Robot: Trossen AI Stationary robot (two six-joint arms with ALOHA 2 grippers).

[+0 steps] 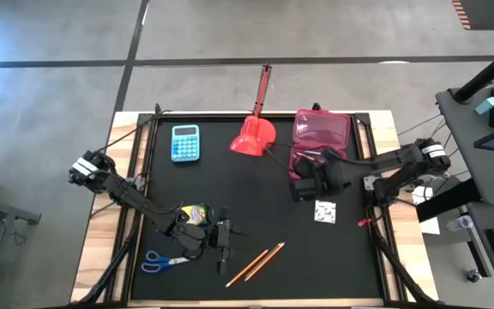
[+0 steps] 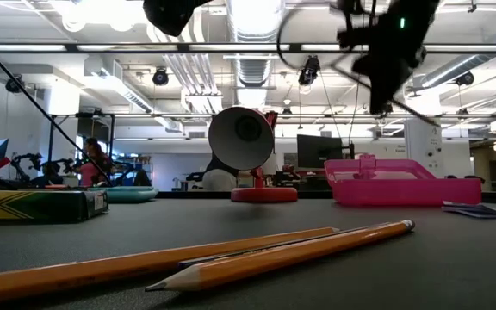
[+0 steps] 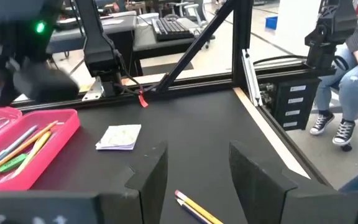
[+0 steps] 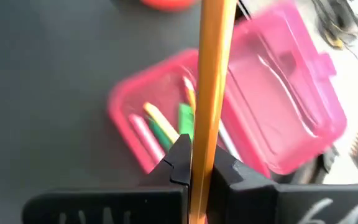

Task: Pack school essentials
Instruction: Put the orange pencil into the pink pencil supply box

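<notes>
Pinched in our right gripper (image 4: 197, 163) above the open pink case (image 4: 166, 93), an orange pencil (image 4: 211, 74) joins several packed; 3 pencils (image 1: 256, 263), scissors (image 1: 159, 262), crayon box (image 1: 195, 213) wait well away by our spread left gripper (image 3: 194, 171).

you are looking at a black work surface (image 1: 256, 193) set in a light wooden table (image 1: 101, 232) with a dark frame. around it the floor (image 1: 58, 34) is grey concrete, crossed by dark seam lines; one runs level at 12 o'clock, another slants off toward 11 o'clock. at 3 o'clock a dark side bench (image 1: 487, 129) carries small devices and cables. in the low view, note the open ceiling with silver ducts (image 2: 252, 30), pipes and bright strip lights (image 2: 102, 10). monitors (image 2: 319, 151) and desks fill the far room. in the left wrist view, a seated person (image 3: 356, 68) in jeans and sneakers waits beside a black cabinet (image 3: 294, 102); a keyboard (image 3: 174, 25) rests on a desk beyond.
</notes>
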